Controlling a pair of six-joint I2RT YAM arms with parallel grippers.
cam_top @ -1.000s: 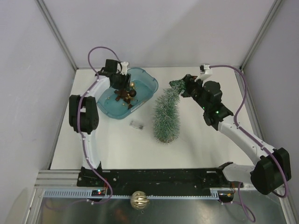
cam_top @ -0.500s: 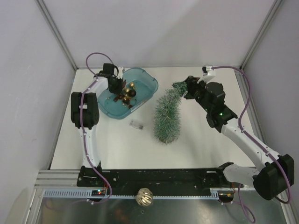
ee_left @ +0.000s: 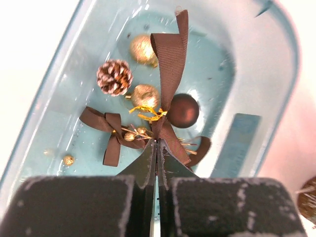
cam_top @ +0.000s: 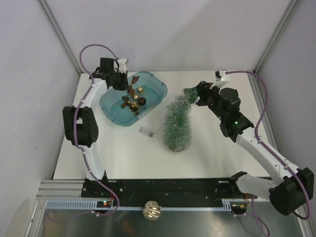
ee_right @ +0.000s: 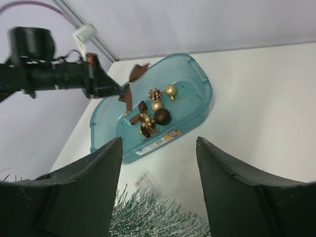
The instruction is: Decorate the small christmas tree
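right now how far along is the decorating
Done: nothing hangs on the small christmas tree. In hand: the left gripper is shut on a brown ribbon over the teal tub. Left: baubles, pine cone and bow lie in the tub; right gripper open near the tree.

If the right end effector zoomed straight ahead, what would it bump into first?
Probably the top of the small christmas tree, right at the open right end effector. The teal tub lies lower than its path.

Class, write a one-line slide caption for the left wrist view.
Left gripper shut on a brown ribbon above a teal tub of baubles and a pine cone.
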